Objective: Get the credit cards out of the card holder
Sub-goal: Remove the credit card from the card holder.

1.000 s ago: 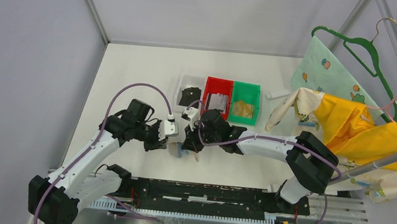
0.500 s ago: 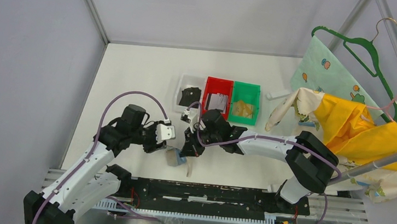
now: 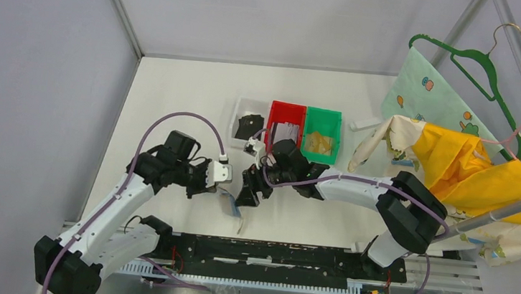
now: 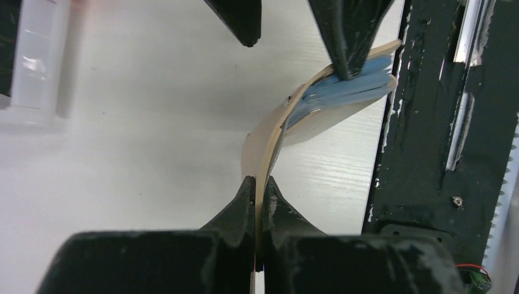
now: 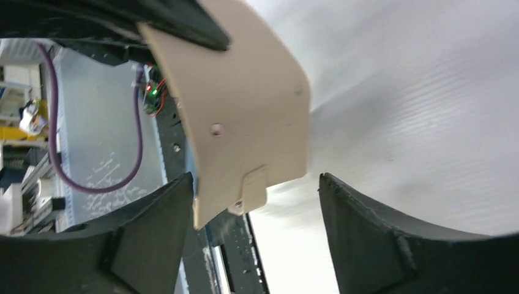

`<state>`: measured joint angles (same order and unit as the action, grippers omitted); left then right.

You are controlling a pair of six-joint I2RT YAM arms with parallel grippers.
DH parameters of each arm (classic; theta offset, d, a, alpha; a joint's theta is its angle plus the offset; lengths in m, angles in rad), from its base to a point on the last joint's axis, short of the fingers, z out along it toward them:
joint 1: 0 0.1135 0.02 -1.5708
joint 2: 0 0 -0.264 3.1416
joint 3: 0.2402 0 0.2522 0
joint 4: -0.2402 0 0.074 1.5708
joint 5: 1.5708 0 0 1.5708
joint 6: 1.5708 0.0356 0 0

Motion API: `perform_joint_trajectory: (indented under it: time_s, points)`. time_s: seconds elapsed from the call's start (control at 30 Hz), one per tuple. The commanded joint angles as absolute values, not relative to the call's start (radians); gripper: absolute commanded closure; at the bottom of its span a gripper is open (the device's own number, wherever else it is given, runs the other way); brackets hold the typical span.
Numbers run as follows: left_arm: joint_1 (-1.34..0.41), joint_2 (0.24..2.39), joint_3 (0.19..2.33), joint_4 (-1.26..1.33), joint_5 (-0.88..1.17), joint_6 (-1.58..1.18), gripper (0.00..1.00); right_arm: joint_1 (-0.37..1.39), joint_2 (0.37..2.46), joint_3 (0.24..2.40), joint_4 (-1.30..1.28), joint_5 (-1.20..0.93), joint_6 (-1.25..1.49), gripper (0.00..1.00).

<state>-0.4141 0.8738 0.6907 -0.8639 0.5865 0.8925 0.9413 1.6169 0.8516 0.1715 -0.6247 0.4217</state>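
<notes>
The card holder (image 3: 233,204) is a tan wallet held off the table near the front rail, its tab end hanging down. My left gripper (image 4: 258,181) is shut on its thin tan flap. The flap curves up to the blue-grey inner panel (image 4: 346,92). My right gripper (image 5: 256,184) is open, its fingers either side of the holder's tab end (image 5: 245,122). In the left wrist view one right finger (image 4: 349,37) rests on the blue panel. Pale grey credit cards (image 3: 286,131) lie in the red bin. I cannot tell whether any are inside the holder.
Three bins stand behind the grippers: a white bin (image 3: 241,108) with a black lump, a red bin (image 3: 276,107), and a green bin (image 3: 333,116) with a yellowish lump. The black front rail (image 3: 269,252) runs just below the holder. Clothes hang on a rack (image 3: 472,160) at the right.
My right gripper has opened and let go of the card holder. My left gripper opened, then shut on the holder's tan flap. The holder now hangs lower and more unfolded.
</notes>
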Motion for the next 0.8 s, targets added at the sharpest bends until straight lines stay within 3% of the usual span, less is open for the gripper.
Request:
perform_joint_trajectory:
  time_s: [0.0, 0.13, 0.3, 0.6, 0.77]
  points:
    - [-0.415, 0.918, 0.865, -0.956, 0.661, 0.930, 0.98, 0.910, 1.529, 0.867, 0.270, -0.557, 0.430, 0.17]
    - [-0.416, 0.958, 0.982, -0.990, 0.657, 0.830, 0.98, 0.915, 1.499, 0.830, 0.426, -0.559, 0.512, 0.07]
    - [-0.416, 1.032, 1.100, -1.076, 0.660, 0.712, 0.98, 0.916, 1.445, 0.792, 0.525, -0.543, 0.535, 0.03]
    - [-0.416, 1.017, 1.131, -1.116, 0.591, 0.714, 0.98, 0.887, 1.318, 0.882, 0.232, -0.348, 0.377, 0.02]
    - [-0.416, 1.042, 1.181, -1.132, 0.600, 0.682, 0.98, 0.893, 1.282, 0.841, 0.279, -0.362, 0.402, 0.02]
